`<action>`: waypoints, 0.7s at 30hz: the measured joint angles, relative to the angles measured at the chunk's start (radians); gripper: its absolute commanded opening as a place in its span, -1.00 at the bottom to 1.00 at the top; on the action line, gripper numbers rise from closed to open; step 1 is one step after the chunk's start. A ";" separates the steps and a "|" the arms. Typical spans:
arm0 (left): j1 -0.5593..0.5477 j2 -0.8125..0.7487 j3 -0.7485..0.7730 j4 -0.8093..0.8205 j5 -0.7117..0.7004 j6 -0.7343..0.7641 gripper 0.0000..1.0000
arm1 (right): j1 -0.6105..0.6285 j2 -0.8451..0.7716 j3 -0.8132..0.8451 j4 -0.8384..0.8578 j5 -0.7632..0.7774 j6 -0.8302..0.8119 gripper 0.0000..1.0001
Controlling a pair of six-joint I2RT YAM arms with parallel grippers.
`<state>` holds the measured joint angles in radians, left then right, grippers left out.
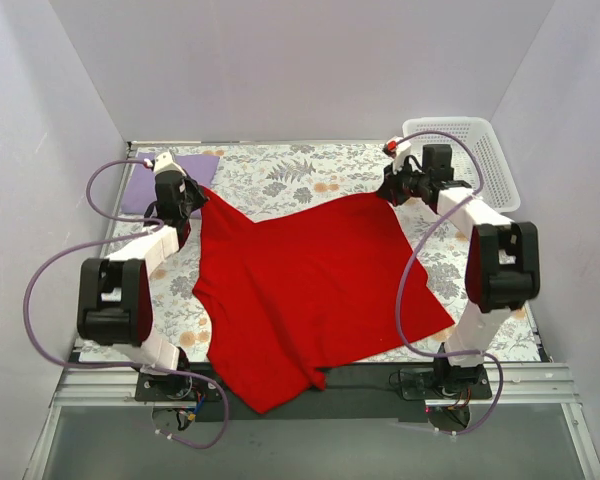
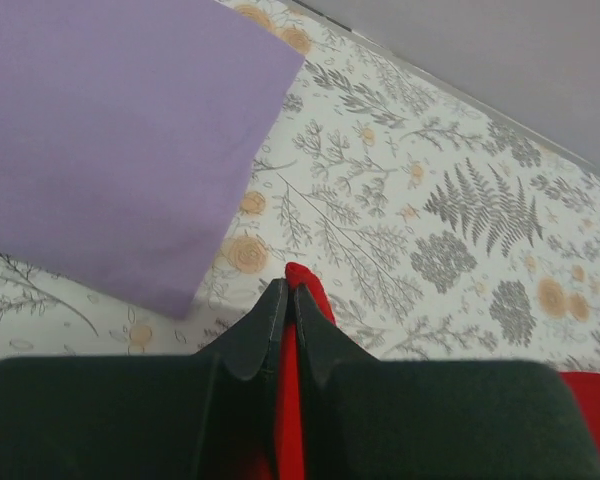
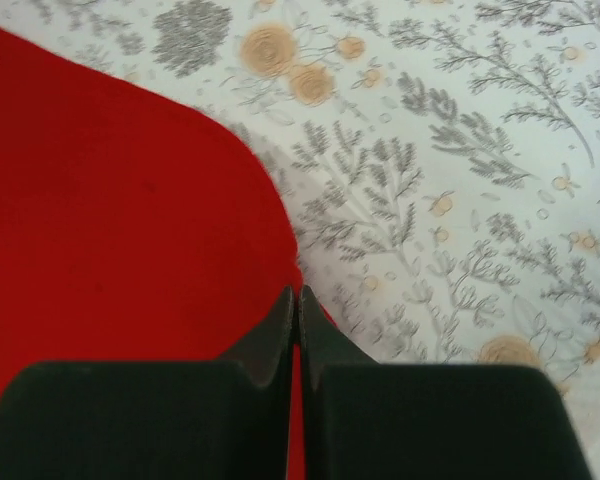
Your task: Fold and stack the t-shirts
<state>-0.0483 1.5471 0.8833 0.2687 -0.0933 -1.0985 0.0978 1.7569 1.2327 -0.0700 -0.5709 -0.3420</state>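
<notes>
The red t-shirt [image 1: 305, 290] lies spread across the floral table, its near hem hanging over the front edge. My left gripper [image 1: 195, 197] is shut on the shirt's far left corner; red cloth [image 2: 310, 290] pokes out past its tips [image 2: 287, 292]. My right gripper [image 1: 392, 190] is shut on the far right corner, with red cloth [image 3: 130, 200] held between its closed tips [image 3: 297, 297]. The lavender t-shirt [image 1: 168, 180] lies as a flat folded rectangle at the far left, and fills the upper left of the left wrist view [image 2: 110, 140], just beyond my left gripper.
A white mesh basket [image 1: 480, 155] stands at the far right corner, behind my right arm. White walls enclose the table on three sides. The floral tablecloth [image 1: 300, 170] shows bare along the back between the two grippers.
</notes>
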 measured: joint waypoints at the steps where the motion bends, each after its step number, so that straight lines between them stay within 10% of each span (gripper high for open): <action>1: 0.008 0.035 0.021 0.005 0.005 0.001 -1.00 | 0.004 0.039 0.027 0.008 0.007 0.002 -0.97; 21: 0.109 0.229 0.203 0.115 0.174 0.071 -1.00 | -0.005 0.183 0.199 0.106 0.262 0.055 -0.97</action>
<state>0.0605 1.7756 1.0859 0.3836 0.0807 -1.0271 0.0929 1.9396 1.4319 0.0364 -0.3092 -0.2867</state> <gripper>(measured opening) 0.021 0.022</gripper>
